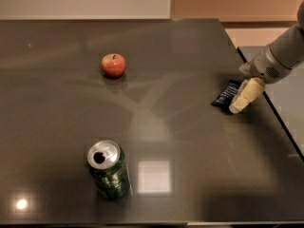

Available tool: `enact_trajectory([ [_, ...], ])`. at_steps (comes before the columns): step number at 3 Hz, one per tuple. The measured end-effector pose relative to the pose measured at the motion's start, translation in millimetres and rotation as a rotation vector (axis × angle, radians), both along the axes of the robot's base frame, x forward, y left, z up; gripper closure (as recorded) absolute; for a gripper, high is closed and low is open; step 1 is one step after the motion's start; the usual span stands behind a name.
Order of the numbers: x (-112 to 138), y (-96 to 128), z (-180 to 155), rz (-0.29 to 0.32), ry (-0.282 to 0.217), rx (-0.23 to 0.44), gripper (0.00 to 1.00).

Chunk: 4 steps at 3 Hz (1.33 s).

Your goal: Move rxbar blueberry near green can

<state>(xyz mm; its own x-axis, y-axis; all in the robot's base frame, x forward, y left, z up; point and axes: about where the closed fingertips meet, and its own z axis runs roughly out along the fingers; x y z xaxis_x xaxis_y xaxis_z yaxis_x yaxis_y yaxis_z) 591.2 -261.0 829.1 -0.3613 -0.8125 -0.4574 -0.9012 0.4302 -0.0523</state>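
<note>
Bar (225, 93): it lies flat on the table (190, 141) at the far right, close to the right edge, with its dark wrapper set at a slant.
View: there is only the one camera view, looking down across the tabletop.
Can (109, 170): it stands upright at the front left with its opened top facing up, well apart from the bar.
Apple (113, 64): it sits at the back left, well apart from both the bar and the can, and has no part in the job.
Gripper (243, 99): it reaches in from the right edge and is low over the table, with its pale end just beside the bar's right side. Whether it touches the bar is unclear. It is open and does not yet have hold of the bar.
Done: judging from this view, only the approach. The bar looks to be resting on the table, not lifted, and it is nowhere near the can.
Left: get a sure hold on the bar, carry it across the table toward the front left, then set it down beside the can without tipping the can.
Progress: early, with nearly the whole move yet to do.
</note>
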Motion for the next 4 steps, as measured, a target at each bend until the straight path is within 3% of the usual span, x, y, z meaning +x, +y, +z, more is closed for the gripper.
enact_trajectory([
  [1,0.7,3.0,-4.5,-0.002,0.031,0.016,0.18],
  [2,0.3,4.6,-7.2,-0.005,0.053,0.032,0.42],
  [4,-8.6,24.7,8.5,0.024,0.056,0.080,0.88],
])
